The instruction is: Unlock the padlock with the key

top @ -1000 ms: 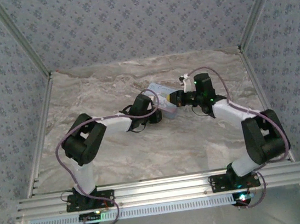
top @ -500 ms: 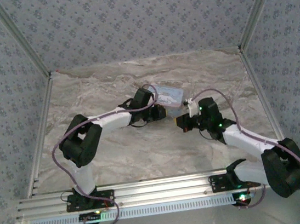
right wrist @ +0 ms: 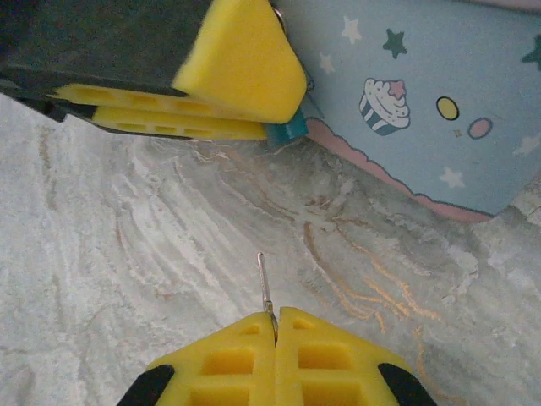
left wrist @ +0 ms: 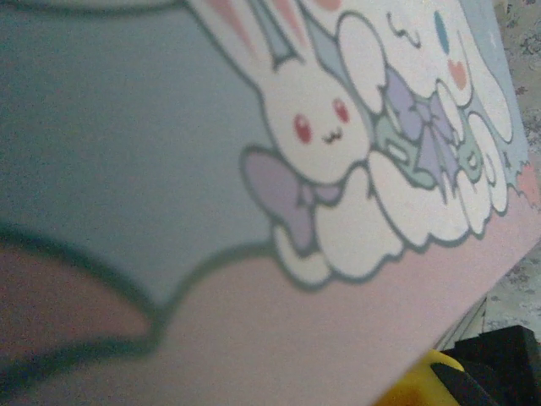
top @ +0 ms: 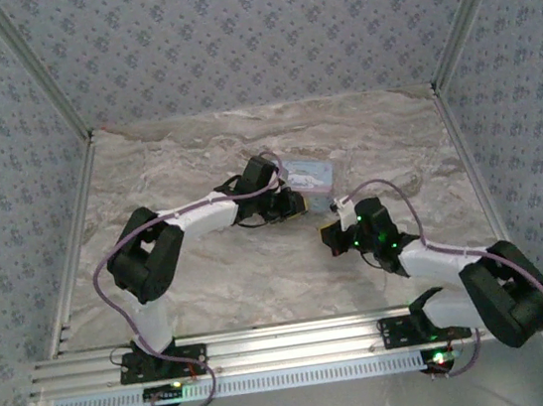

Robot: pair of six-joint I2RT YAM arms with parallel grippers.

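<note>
Item: padlock-and-key station, marble-patterned tabletop. Left gripper: I see it reached to the near edge of the pale blue cartoon-printed tin, with the bunny lid pressed up close to the wrist camera. In the right wrist view its yellow pads lie close together, and a small teal-blue corner shows at their tips. I take that corner to be the padlock, pinched there just beside the tin's side wall. Its shackle and keyhole I cannot make out. Right gripper: fingers fully together, clamping the key, whose thin silvery blade sticks forward above the table. From above it sits near the lock but apart from it, on the near side. Step in hand, by my judgement: lining up the key for insertion, with nothing yet entered. Next move calls for: finding the keyway on the padlock body, bringing the blade into line with it and level, then a slow, straight push while the left pads keep the lock steady. Risk noted: the blade is slim and could skid off the body or twist in the pads.
</note>
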